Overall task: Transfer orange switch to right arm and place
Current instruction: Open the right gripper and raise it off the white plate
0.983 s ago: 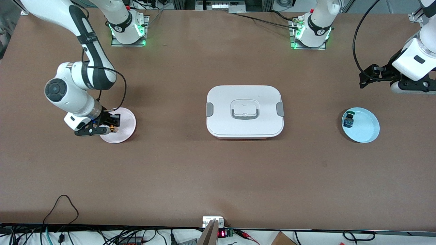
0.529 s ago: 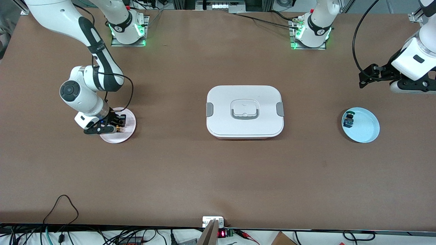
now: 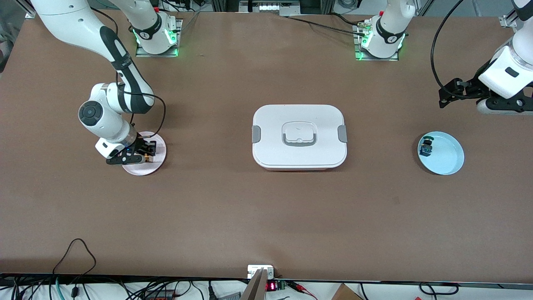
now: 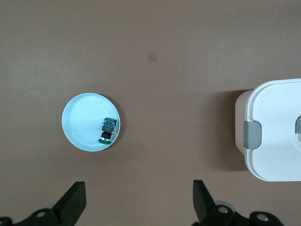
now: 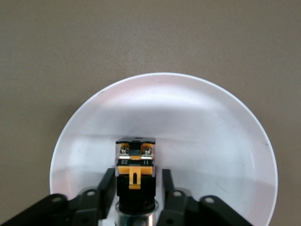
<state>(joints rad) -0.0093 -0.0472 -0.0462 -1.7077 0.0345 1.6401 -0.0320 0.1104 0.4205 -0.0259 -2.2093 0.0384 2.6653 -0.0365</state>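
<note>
Orange switch (image 5: 135, 165): small black stubby body, orange tab and band, two silver screw terminals on its upper face; set down on the pink plate (image 5: 211, 141).
Right gripper (image 5: 135, 186): over the pink plate at the right arm's end of the table, fingers opening around the switch.
Left gripper (image 4: 136, 202): waits above bare table near the blue plate (image 4: 77, 125), fingers spread wide.
Blue plate: holds a green-and-blue switch (image 4: 107, 130).
White lidded box (image 3: 299, 136): mid-table between the plates.
</note>
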